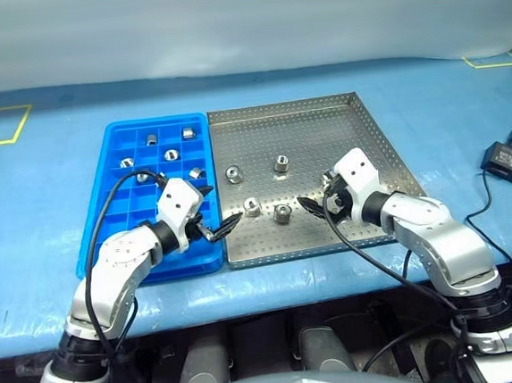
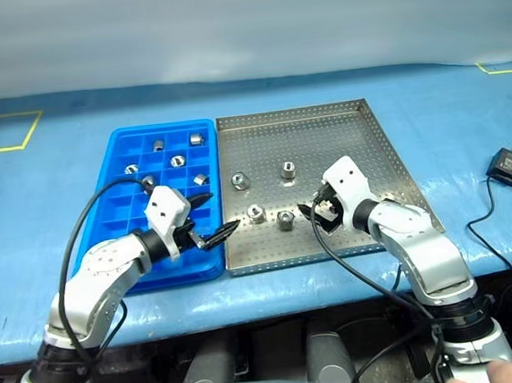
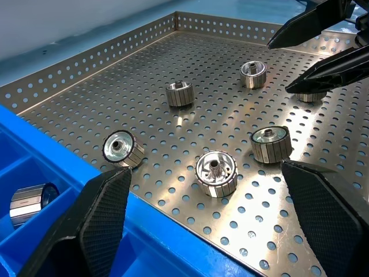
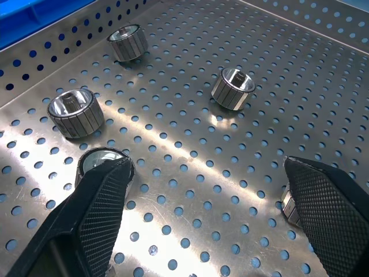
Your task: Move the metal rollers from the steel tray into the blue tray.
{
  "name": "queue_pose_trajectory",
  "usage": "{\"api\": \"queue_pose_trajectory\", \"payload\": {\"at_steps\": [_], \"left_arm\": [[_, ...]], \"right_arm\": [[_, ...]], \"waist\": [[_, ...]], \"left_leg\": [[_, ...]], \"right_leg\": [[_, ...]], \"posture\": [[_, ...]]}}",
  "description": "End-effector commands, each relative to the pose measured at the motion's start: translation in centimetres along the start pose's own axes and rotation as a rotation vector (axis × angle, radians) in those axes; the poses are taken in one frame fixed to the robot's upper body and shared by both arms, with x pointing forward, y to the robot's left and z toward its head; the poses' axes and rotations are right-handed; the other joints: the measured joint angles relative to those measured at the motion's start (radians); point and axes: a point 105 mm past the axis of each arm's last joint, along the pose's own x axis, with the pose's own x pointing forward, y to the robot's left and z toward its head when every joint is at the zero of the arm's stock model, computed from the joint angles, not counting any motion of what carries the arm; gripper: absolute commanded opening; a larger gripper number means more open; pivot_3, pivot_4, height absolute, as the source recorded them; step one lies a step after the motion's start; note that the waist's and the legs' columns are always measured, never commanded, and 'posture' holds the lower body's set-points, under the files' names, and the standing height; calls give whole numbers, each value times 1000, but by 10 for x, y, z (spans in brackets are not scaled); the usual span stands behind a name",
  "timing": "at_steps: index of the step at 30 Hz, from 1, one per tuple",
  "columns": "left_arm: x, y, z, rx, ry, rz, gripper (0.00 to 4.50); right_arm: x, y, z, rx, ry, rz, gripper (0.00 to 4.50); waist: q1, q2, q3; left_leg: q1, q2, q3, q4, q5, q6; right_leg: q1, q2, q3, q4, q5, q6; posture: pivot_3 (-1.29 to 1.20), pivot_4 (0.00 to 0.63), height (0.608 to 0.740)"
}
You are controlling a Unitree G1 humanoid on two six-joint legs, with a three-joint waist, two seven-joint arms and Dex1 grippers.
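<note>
Now the steel tray (image 1: 348, 121) lies on the blue table cover (image 1: 48, 174), and the blue tray (image 1: 117, 195) stands touching its left rim, so no free gap is between them. Both trays reach close to the near edge of the table.

Six metal rollers (image 1: 281, 163) are on the perforated floor: two toward the middle, two nearer, and two on the right near the right gripper (image 1: 318, 200). Between them much bare floor stays open, mostly on the far half and the right part of the tray. Some more rollers already sit in separate compartments in the far half of the blue tray.

The left gripper (image 1: 215, 211) hangs over the border of the two trays at the near side, its fingers spread wide and holding nothing. The right gripper is over the near right part of the steel tray, also released and empty, with one roller near each fingertip in the right wrist view.

One roller there is half hidden behind the left finger (image 4: 101, 199), another is cut off by the right finger. A black adapter (image 1: 505, 159) with cable lies at the far right.
</note>
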Motion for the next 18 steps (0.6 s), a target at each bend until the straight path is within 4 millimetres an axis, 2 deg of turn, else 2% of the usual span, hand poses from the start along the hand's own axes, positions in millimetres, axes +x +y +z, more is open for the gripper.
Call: {"api": "queue_pose_trajectory", "payload": {"at_steps": [1, 8, 14, 18], "left_arm": [[-2, 2, 10, 21, -37, 12, 4500], [-3, 1, 10, 20, -36, 11, 4500], [-4, 1, 10, 20, -33, 12, 4500], [-3, 0, 10, 21, -32, 11, 4500]], "right_arm": [[-4, -5, 10, -28, -35, -23, 4481], [-4, -1, 13, -19, -49, 14, 4481], [-5, 14, 19, -14, -82, 108, 4481], [-6, 16, 20, -16, -88, 123, 4481]], "waist": [[-1, 0, 0], [-2, 0, 0], [-2, 0, 0], [-1, 0, 0]], "left_leg": [[0, 0, 0, 0, 0, 0], [0, 0, 0, 0, 0, 0], [1, 0, 0, 0, 0, 0], [1, 0, 0, 0, 0, 0]], "right_leg": [[0, 0, 0, 0, 0, 0], [0, 0, 0, 0, 0, 0], [0, 0, 0, 0, 0, 0], [0, 0, 0, 0, 0, 0]], "posture": [[-75, 150, 740], [-65, 150, 740], [-59, 150, 740], [-58, 150, 740]]}}
